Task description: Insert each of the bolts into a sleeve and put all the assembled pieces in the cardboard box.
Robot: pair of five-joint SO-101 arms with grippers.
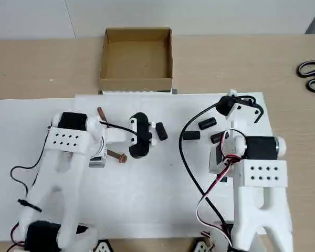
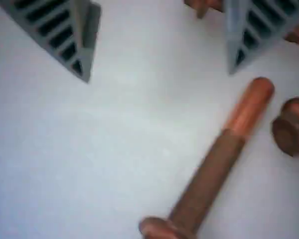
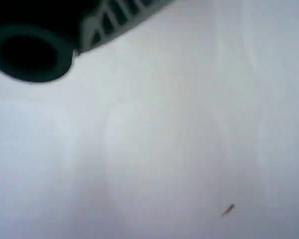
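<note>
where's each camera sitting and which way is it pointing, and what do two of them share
High view: fixed above the table, looking down on the cardboard box, white sheet, black sleeves and both arms.
Left wrist view: on the left arm, looking down at the sheet and a copper bolt; the left gripper shows, open.
Right wrist view: on the right arm, close over the sheet; part of the right gripper beside a black sleeve end.
Shared: high and left wrist views both show copper bolts on the sheet.
</note>
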